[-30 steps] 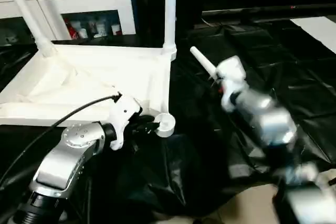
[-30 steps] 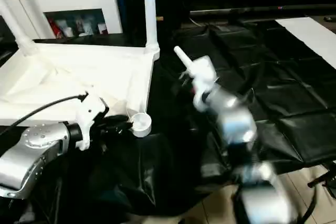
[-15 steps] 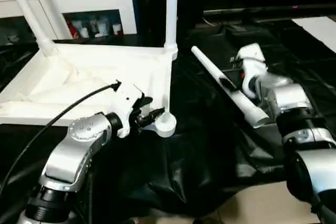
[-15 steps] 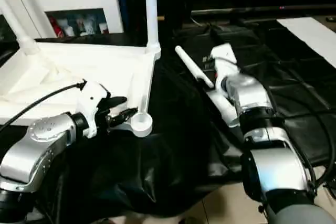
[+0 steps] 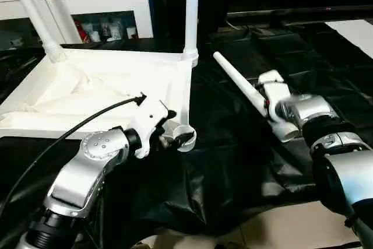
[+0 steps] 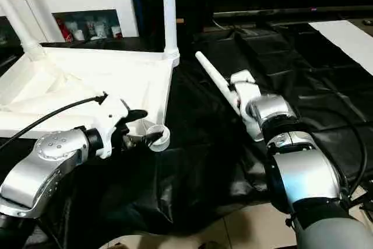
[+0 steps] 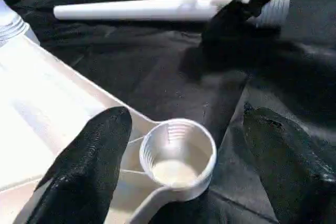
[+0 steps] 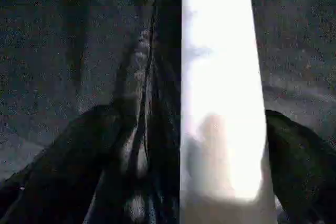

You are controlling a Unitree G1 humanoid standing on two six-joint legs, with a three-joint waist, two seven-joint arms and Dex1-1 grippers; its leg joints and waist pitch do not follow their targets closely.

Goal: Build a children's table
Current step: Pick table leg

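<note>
The children's table top [image 5: 99, 86] lies upside down on a black sheet. One white leg [image 5: 190, 10] stands upright in its far right socket, and another leg [image 5: 32, 16] leans in the far left one. The near right corner socket [image 7: 177, 153] is empty. My left gripper [image 7: 184, 119] is open, with one finger on each side of that socket and clear of it. A loose leg [image 5: 245, 88] lies on the sheet to the right. My right gripper [image 5: 269, 102] is open and straddles it, so the leg [image 8: 220, 77] runs between the two fingers [image 8: 68, 156].
A white glass-door cabinet [image 5: 99, 4] stands behind the table top. The black sheet [image 5: 233, 167] covers the work area, with bare floor [image 5: 280, 231] at its near edge. A white panel [image 5: 355, 27] lies far right. A black cable [image 5: 70, 129] runs along my left arm.
My left gripper's fingers have spread apart around the corner socket. My right arm has swung in and come down over the loose leg, then slid toward its near end. The leg has not moved.
</note>
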